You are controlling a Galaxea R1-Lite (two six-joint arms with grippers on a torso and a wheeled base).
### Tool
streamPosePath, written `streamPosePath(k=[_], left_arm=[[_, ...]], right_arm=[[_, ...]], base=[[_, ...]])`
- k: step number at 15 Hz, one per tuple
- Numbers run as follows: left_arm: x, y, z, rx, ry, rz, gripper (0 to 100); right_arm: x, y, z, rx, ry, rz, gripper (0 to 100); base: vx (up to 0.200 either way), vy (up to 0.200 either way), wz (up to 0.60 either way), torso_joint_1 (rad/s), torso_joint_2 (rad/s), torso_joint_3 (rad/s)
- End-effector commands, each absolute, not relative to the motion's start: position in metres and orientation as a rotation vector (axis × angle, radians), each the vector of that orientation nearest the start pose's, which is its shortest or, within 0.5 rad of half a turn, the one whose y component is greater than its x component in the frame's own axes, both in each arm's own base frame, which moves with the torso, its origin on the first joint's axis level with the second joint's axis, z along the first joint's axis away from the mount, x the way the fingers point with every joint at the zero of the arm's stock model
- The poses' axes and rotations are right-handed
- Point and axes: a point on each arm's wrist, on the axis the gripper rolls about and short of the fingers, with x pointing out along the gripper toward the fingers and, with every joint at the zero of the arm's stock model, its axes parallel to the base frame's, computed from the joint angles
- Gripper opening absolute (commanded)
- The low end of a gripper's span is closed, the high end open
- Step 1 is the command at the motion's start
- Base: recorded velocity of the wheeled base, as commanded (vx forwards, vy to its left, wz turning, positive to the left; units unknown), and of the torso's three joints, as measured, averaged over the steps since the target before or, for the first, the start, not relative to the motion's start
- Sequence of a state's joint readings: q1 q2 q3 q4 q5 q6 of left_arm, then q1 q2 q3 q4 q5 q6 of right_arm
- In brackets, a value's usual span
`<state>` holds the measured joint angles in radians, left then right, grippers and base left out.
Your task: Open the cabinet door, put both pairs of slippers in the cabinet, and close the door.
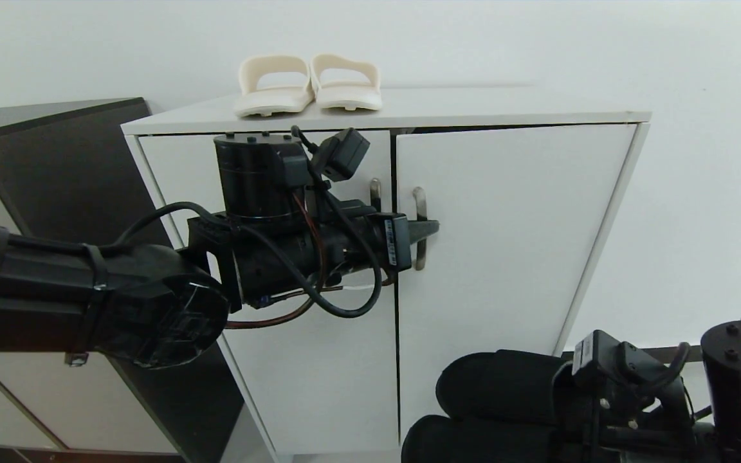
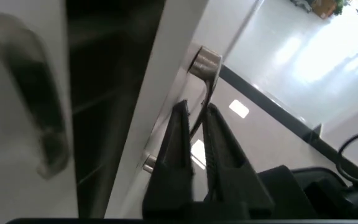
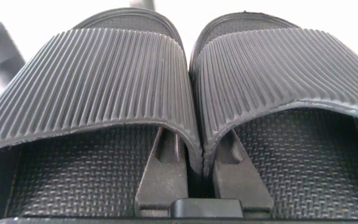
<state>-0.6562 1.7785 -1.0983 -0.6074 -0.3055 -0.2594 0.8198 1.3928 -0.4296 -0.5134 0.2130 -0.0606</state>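
cabinet door (image 1: 505, 257) on our right is the one in play, and it looks just barely cracked: a dark sliver shows along its top edge, and from the left wrist there's a dark gap beside its edge. our left gripper (image 1: 431, 229) is at mid height on the door handle (image 1: 419, 199), a slim metal bar standing upright by the centre seam. from the wrist, the jaws are drawn close with that bar running between them, so we call it a grip on the handle. the neighbouring handle (image 1: 375, 193) on the left door sits just beside it, untouched.

down low on our right, the right gripper (image 3: 194, 158) has the black slippers (image 1: 499, 386) as a pair, jaws squeezed on the two inner strap edges pressed together. the cream slippers (image 1: 309, 83) wait side by side on the cabinet top (image 1: 473, 119), back toward the wall.

now the bit that matters: the handle's long axis is vertical and the jaws cross it from our left, with the hinge presumably on the door's far right edge. we judge the pull should come toward us and swing out to the right. trouble is, the black pair sits low, just in front of that same door, so the swing could meet it. opening is barely begun, and both pairs are outside.
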Motion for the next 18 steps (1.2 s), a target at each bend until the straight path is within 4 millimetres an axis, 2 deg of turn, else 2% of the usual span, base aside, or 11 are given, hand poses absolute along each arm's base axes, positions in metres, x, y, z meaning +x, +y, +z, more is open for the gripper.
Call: streamPosePath(k=[1,4,8,13,14,16,18], left_arm=[[0.255,-0.218,0.238,-0.224,0.196,-0.977,0],[0.237,-0.22,0.238,-0.219,0.204,-1.015,0],[0.225,-0.213,0.24,-0.219,0.206,-1.024,0],[0.177,-0.171,0.25,-0.23,0.165,-1.038,0],[0.173,-0.165,0.253,-0.235,0.152,-1.03,0],[0.182,-0.157,0.252,-0.241,0.152,-0.982,0],[0.202,-0.164,0.245,-0.238,0.182,-0.948,0]], right_arm=[[0.123,0.142,0.151,-0.185,0.409,1.082,0],[0.12,0.141,0.15,-0.196,0.401,1.094,0],[0.12,0.141,0.148,-0.201,0.411,1.092,0],[0.12,0.141,0.147,-0.202,0.421,1.089,0],[0.12,0.14,0.147,-0.204,0.42,1.086,0],[0.12,0.14,0.147,-0.21,0.418,1.086,0],[0.12,0.14,0.147,-0.211,0.415,1.086,0]], base=[[0.0,0.0,0.0,0.0,0.0,0.0],[0.0,0.0,0.0,0.0,0.0,0.0],[0.0,0.0,0.0,0.0,0.0,0.0],[0.0,0.0,0.0,0.0,0.0,0.0],[0.0,0.0,0.0,0.0,0.0,0.0],[0.0,0.0,0.0,0.0,0.0,0.0],[0.0,0.0,0.0,0.0,0.0,0.0]])
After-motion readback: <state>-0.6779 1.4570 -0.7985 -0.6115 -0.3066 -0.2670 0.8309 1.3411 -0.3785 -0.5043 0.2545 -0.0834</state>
